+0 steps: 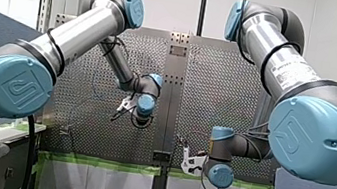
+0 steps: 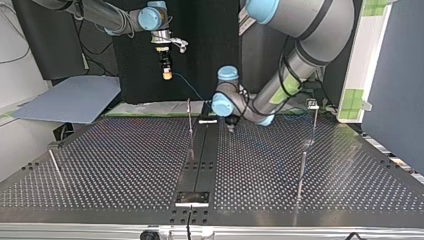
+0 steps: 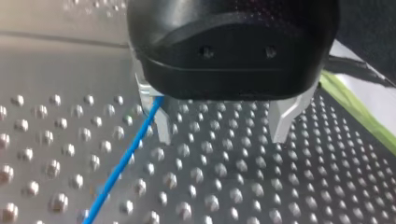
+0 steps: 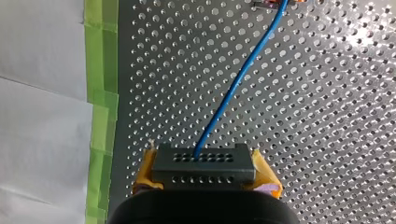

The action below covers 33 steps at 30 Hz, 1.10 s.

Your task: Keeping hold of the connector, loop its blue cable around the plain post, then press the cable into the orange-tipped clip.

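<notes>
Markings: embossed UR logo on the pale-blue joint caps [image 1: 11, 86]. There is a white label [image 1: 293, 77] on my right arm's silver tube, print too small to read.

My right gripper [image 4: 204, 173]: yellow pads [image 4: 266, 176] clamped on both ends of a dark grey rectangular connector [image 4: 203, 161] with two rows of holes, held up off the table (clearest in the top view). A thin blue cable [image 4: 238, 79] leaves the connector's face and runs ahead of the gripper across the perforated metal table [image 4: 327, 116].

My left gripper [image 3: 222, 126]: metal fingers [image 3: 161, 123] spread wide, tips close over the table, nothing between them. The cable passes just beside one finger, contact unclear.

A thin bare metal post [image 2: 190, 120] stands near my left gripper. Green tape [image 4: 100, 70] and white sheets [image 4: 42, 116] border the table edge.
</notes>
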Motion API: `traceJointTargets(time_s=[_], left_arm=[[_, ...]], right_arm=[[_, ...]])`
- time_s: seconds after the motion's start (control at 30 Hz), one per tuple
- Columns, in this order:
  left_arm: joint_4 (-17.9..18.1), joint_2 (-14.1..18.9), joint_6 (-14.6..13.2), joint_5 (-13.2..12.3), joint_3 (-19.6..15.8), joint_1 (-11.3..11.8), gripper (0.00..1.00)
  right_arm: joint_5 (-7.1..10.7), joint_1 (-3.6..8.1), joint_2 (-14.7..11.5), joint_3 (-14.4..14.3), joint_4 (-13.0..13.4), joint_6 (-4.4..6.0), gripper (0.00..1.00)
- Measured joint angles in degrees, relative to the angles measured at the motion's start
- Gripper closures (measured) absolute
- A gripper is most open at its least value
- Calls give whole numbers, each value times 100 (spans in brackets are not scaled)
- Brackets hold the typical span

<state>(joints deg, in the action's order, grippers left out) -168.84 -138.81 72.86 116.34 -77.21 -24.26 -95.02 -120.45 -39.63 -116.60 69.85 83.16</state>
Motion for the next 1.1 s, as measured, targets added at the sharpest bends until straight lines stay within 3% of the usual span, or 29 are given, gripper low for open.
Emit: traceJointTargets(time_s=[0.23,0.57,1.1], left_arm=[[-75,-278,62,54,77,-135,1],[17,-696,204,-138,126,-310,1],[190,-727,943,-992,86,-557,1]], right_arm=[[0,0,0,0,11,0,100],[1,1,2,26,-19,-5,100],[8,30,1,51,-44,-9,100]])
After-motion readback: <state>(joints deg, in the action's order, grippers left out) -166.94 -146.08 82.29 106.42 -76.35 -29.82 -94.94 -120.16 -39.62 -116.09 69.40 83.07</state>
